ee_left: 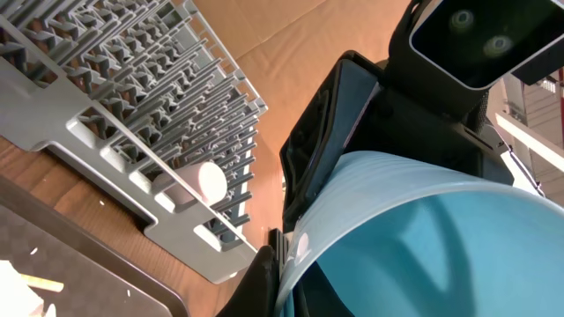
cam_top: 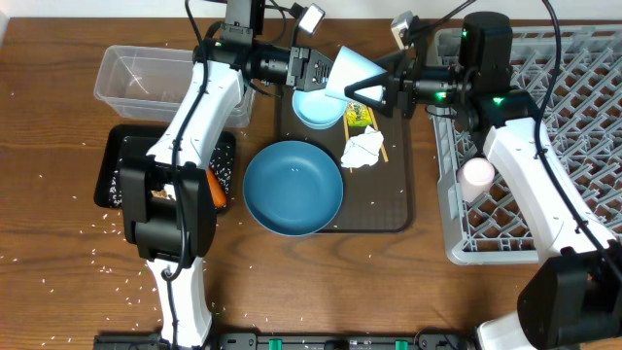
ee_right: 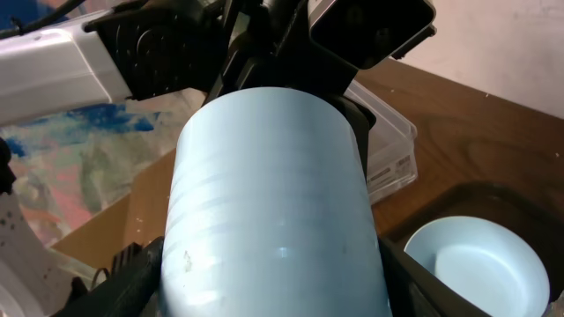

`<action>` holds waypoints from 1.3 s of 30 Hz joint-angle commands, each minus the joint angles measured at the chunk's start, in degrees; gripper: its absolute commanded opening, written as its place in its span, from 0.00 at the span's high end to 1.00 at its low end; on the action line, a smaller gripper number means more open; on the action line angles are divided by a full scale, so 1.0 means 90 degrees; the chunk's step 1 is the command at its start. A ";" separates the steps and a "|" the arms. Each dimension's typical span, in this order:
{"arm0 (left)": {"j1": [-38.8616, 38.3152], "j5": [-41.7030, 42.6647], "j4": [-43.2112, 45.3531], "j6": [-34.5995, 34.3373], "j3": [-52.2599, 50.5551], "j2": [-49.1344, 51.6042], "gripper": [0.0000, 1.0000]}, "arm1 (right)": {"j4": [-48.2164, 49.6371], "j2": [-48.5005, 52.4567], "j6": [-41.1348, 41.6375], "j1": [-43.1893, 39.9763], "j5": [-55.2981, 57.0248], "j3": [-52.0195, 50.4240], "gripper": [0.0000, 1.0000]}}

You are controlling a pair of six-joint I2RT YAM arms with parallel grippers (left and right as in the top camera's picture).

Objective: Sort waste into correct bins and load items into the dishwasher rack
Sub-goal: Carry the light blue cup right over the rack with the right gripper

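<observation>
Left tool (cam_top: 326, 80) pinches the rim of the light-blue cup (cam_top: 355, 70), aloft at 1 o'clock from the large blue bowl (cam_top: 292, 187). Right tool (cam_top: 374, 93), arm stretched toward 9 o'clock, clasps its body.

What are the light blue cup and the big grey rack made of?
The cup looks like smooth plastic, slightly glossy: soft light streaks run across its even side, though glazed ceramic is not ruled out. The rack looks like matte moulded plastic: one flat grey throughout, with thin lattice pegs.
</observation>
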 commanded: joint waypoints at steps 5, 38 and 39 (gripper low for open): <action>0.0109 -0.0189 0.0027 0.0061 0.0017 -0.0022 0.93 | -0.0374 -0.0010 0.0063 -0.0563 -0.0066 -0.0039 0.61; 0.0542 -0.5051 -0.1727 0.0063 0.0017 -0.0022 0.87 | -0.5950 -0.0357 0.0539 -0.2283 0.5651 0.2426 0.60; 0.0542 -0.5112 -0.1770 0.0063 0.0017 -0.0022 0.87 | -0.6084 -0.0357 0.0542 -0.2283 0.5792 0.2497 0.60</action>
